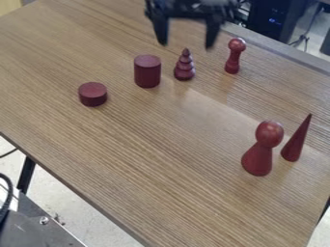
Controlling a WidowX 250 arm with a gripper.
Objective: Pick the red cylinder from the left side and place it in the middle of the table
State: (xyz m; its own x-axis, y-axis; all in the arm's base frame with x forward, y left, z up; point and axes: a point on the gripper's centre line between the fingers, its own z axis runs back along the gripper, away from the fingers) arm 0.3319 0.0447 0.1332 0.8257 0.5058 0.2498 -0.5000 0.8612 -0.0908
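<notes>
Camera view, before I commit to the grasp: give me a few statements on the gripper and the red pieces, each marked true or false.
1. The gripper is open, its two fingers spread apart. True.
2. The short red cylinder is nearer the picture's left edge than the tall red cylinder. True.
3. The tall red cylinder lies on its side. False: it stands upright.
4. The red cone stands right beside the tiered red piece. False: the red cone stands beside the large round-headed figure.
5. The tiered red piece stands between the tall red cylinder and the small round-headed peg. True.
</notes>
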